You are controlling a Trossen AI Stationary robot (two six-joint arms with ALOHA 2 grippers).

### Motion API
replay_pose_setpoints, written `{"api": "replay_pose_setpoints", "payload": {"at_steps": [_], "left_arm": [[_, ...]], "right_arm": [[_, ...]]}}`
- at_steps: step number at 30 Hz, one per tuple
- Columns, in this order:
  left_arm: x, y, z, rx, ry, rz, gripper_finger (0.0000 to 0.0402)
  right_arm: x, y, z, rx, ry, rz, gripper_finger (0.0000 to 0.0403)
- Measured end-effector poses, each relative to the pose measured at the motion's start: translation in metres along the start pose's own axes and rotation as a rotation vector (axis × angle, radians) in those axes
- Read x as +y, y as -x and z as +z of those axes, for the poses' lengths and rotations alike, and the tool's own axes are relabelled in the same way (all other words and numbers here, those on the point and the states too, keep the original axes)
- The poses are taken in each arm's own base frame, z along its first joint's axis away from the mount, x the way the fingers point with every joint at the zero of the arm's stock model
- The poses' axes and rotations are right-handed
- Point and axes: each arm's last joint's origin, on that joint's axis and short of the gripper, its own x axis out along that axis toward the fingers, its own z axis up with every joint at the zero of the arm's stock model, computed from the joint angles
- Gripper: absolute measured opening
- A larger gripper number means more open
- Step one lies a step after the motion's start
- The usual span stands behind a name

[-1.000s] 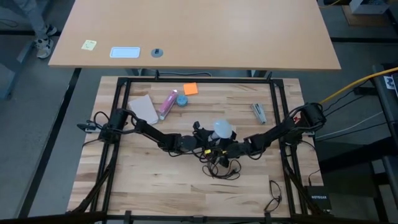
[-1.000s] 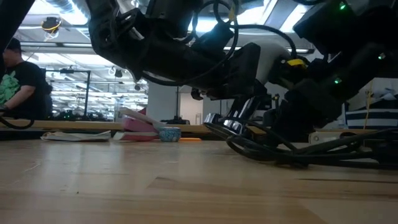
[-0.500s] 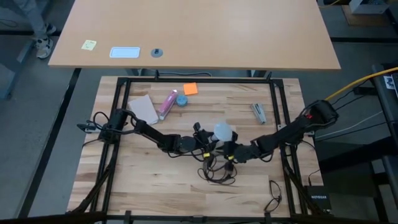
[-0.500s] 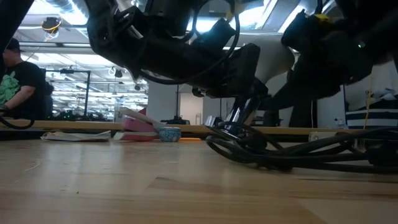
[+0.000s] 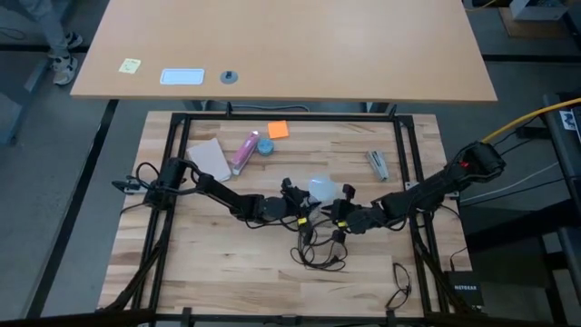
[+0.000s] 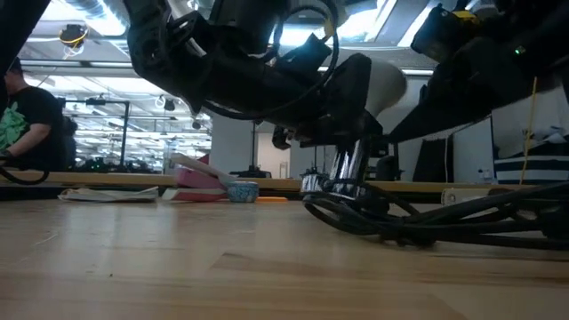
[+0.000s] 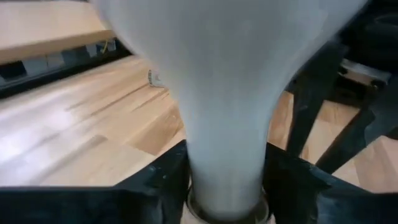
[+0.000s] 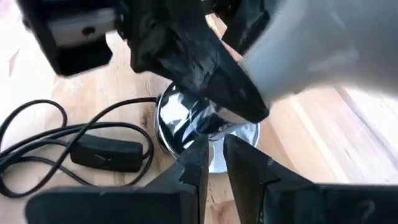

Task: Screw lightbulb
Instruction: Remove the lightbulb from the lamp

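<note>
The frosted white lightbulb (image 5: 320, 190) is at the table's middle, its neck pointing down at the shiny silver lamp base (image 8: 180, 121), which trails a black cord (image 5: 313, 252) with an inline switch (image 8: 106, 149). My left gripper (image 5: 302, 205) comes from the left and is partly open around the bulb. My right gripper (image 5: 339, 216) comes from the right and is nearly closed above the base. In the low view the bulb (image 6: 384, 84) tilts above the base (image 6: 336, 185). My left gripper pinches the bulb's narrow neck (image 7: 227, 168) between its two fingers (image 7: 165, 180), just above the metal collar. The fingers lie across the neck, and the globe stands out beyond them. My right gripper has its two fingers (image 8: 193, 162) close together above the lamp base, slanting down from the table's right.
At the table's far side lie a pink tube (image 5: 243, 152), a small blue round object (image 5: 264, 145), an orange note (image 5: 277, 130), white paper (image 5: 209, 156) and a small metal piece (image 5: 378, 163). A black frame (image 5: 177, 145) borders the table. A person (image 6: 22, 116) stands in the room behind.
My right arm's wrist has risen and its elbow has swung toward the table's right edge. The lamp base has tipped from slanted to more upright under the bulb, and the cord has slid a little toward the near edge. My left gripper keeps its hold on the bulb.
</note>
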Motion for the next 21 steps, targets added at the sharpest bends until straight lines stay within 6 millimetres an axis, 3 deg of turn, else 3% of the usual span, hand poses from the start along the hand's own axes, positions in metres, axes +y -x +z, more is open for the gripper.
{"api": "replay_pose_setpoints", "payload": {"at_steps": [9, 16, 21], "left_arm": [[0.003, -0.002, 0.002, -0.007, 0.126, 0.011, 0.0248], [-0.008, 0.009, 0.009, 0.016, 0.075, -0.016, 0.0255], [-0.009, 0.027, 0.025, 0.152, -0.029, -0.001, 0.0255]], "right_arm": [[-0.005, 0.009, 0.003, 0.014, 0.01, -0.007, 0.006], [-0.011, 0.021, 0.008, 0.002, 0.029, -0.005, 0.006], [-0.018, 0.03, 0.007, 0.037, 0.055, -0.028, 0.006]]}}
